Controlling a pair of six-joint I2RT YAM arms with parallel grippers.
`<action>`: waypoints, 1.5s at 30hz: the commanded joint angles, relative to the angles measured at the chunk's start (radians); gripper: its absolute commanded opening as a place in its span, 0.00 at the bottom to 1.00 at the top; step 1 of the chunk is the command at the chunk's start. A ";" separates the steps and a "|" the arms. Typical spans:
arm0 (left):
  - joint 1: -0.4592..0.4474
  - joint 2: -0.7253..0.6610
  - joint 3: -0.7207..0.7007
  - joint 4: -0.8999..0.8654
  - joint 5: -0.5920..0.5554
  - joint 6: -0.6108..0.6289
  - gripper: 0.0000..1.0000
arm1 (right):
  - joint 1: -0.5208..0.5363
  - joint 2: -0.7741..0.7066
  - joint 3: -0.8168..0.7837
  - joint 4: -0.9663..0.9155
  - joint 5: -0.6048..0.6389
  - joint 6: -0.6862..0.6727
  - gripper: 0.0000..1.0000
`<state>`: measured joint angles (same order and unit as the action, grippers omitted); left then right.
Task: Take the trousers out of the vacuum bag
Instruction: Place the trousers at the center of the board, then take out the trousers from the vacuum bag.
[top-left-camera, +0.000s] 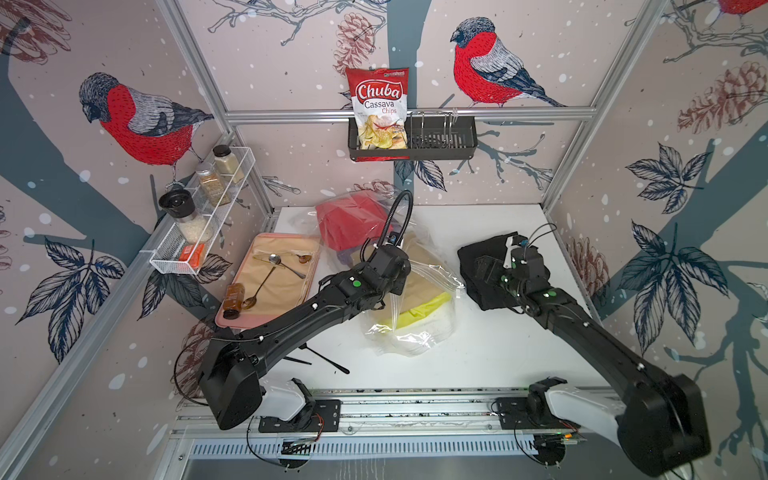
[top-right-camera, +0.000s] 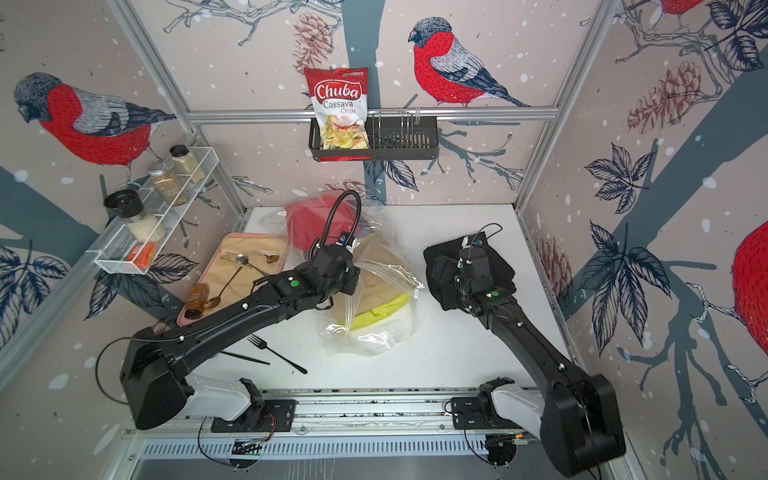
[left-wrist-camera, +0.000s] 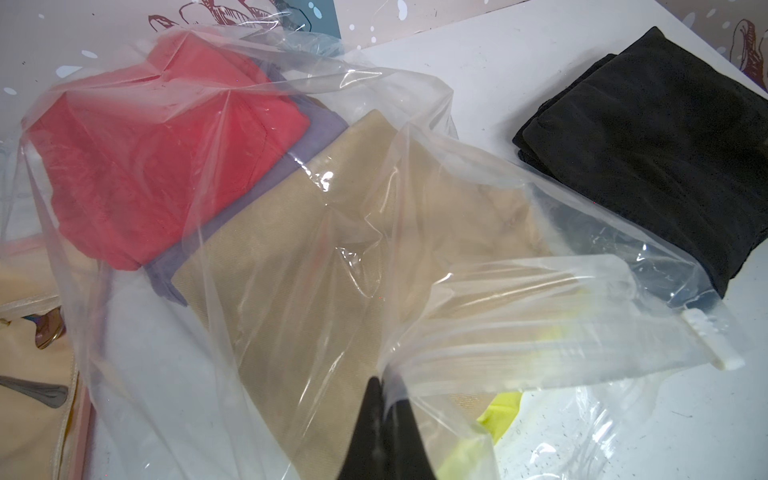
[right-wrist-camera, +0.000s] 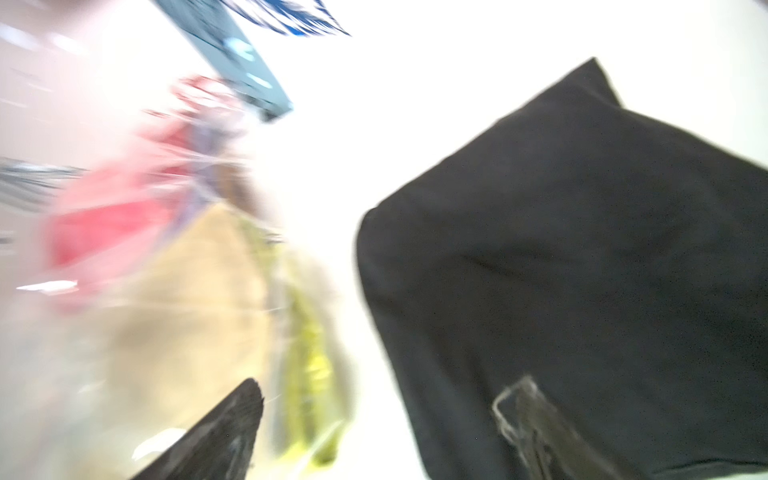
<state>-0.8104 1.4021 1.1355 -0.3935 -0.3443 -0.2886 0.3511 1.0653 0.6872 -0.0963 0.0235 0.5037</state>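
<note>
Vacuum bag (left-wrist-camera: 145, 353) holds red trousers (left-wrist-camera: 166, 166) (black trousers (left-wrist-camera: 665, 158) outside).

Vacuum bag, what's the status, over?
Left pincer shut on vacuum bag. Right pincer open over black trousers, already out. Red trousers, mustard trousers among those inside.

Motion blur smears the vacuum bag (right-wrist-camera: 187, 291) in the right wrist view. At the table's (top-left-camera: 478, 353) 3 o'clock, the right arm (top-left-camera: 528, 262) covers part of the black trousers (top-left-camera: 478, 293). The purple trousers (left-wrist-camera: 320, 141) lie mostly hidden.
</note>
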 joint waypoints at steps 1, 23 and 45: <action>0.001 0.016 0.008 0.028 -0.023 -0.004 0.00 | 0.034 -0.107 -0.066 0.061 -0.115 0.109 0.93; 0.002 -0.003 -0.002 0.067 0.009 0.015 0.00 | 0.578 -0.151 -0.445 0.639 0.071 0.653 0.58; 0.002 -0.015 -0.018 0.083 0.030 0.016 0.00 | 0.646 0.365 -0.287 0.896 0.257 0.832 0.51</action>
<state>-0.8089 1.3861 1.1183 -0.3424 -0.3138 -0.2810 0.9943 1.4055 0.3874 0.7521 0.2497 1.2926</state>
